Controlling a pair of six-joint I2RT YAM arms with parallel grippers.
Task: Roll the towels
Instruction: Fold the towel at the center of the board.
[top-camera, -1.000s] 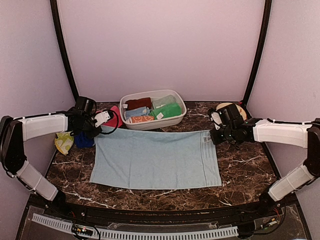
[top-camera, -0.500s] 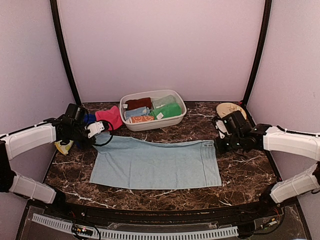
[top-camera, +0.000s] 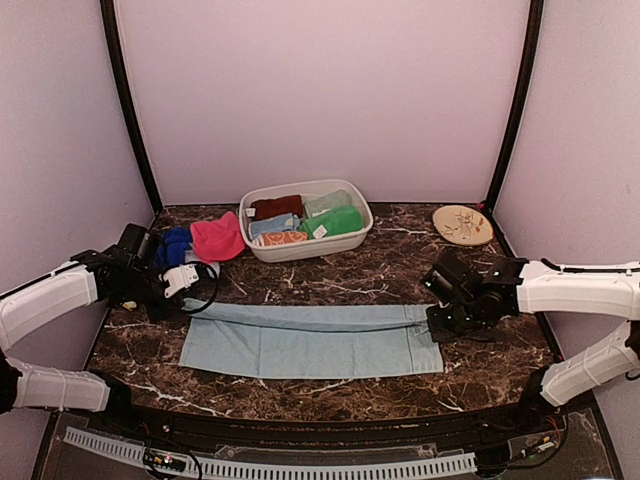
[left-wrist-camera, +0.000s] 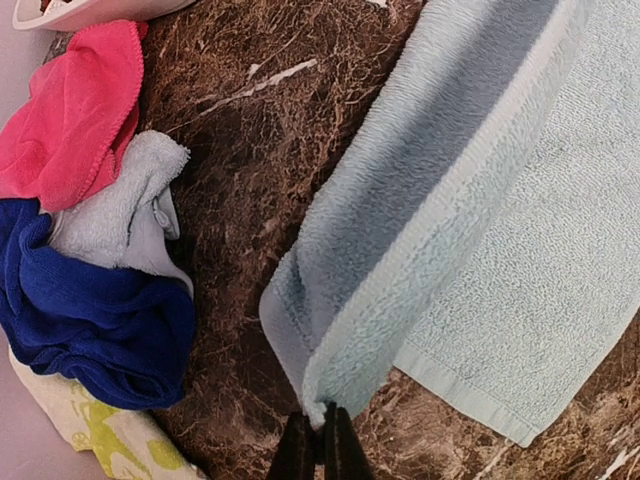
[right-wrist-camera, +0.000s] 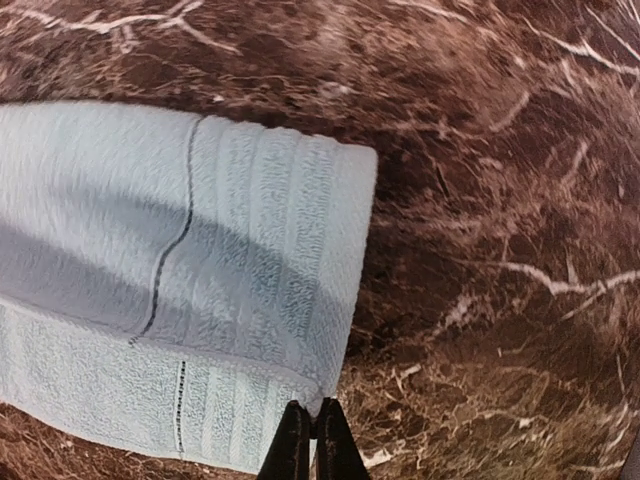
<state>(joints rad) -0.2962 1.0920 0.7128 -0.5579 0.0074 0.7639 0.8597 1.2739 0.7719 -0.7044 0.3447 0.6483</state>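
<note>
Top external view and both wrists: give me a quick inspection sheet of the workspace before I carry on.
Surface: dark marble table, white veins.
Job's things: pale blue towel lying flat, far edge drawn over toward the near edge; pink towel and royal blue towel heaped far left; more towels in the white tub.
Clutter: patterned plate far right; yellow-green cloth by the heap.
End effectors: left end effector and right end effector each shut on a towel corner.
Cables: black cable loop at the left wrist, near the towel's left end.
Surroundings: pale walls, black frame posts.
</note>
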